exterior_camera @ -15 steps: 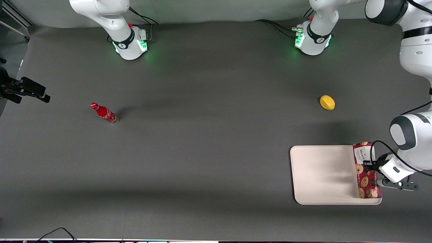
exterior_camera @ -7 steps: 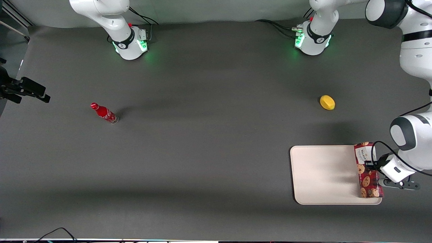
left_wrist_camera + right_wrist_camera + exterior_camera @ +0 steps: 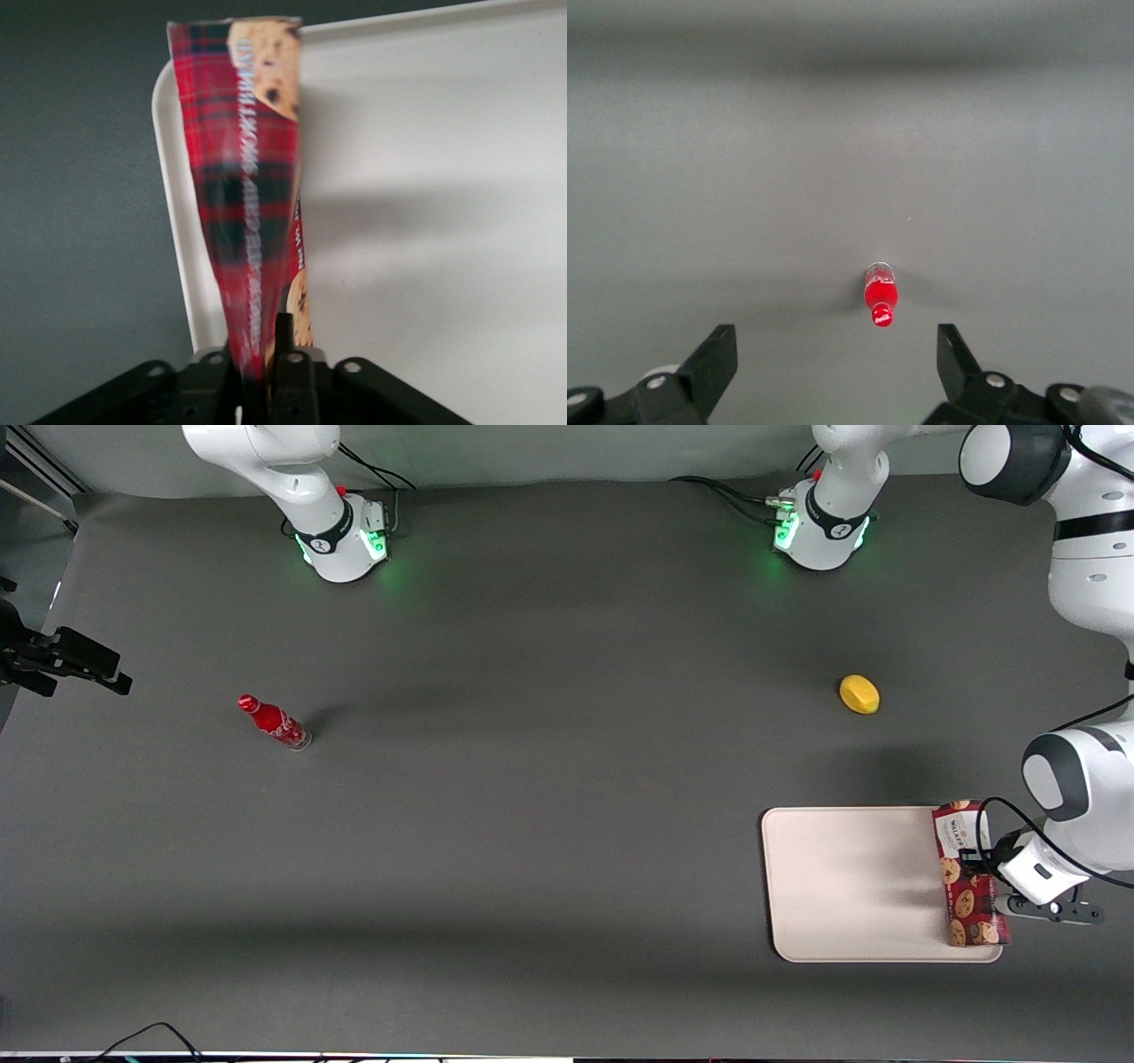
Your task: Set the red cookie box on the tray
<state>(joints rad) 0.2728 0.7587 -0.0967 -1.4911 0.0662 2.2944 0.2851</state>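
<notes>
Gripper (image 3: 974, 861): at the tray's edge toward the working arm's end of the table; jaws clamped on the box.
Box (image 3: 967, 874): held on its narrow edge, tilted, over the tray's end strip; whether it touches the tray cannot be told.
Tray (image 3: 850, 886): flat on the table (image 3: 549, 824), near the front camera.
Lemon (image 3: 859, 693): farther from the camera than the tray, well apart.
Bottle (image 3: 274, 723): lying on its side, toward the parked arm's end.

Your colours on the dark grey table (image 3: 532, 824)

Dark-red tartan cookie box (image 3: 967, 875) with brown cookies, cream-white tray (image 3: 842, 886), yellow lemon (image 3: 859, 693), red bottle (image 3: 273, 722), black gripper (image 3: 257, 376).
</notes>
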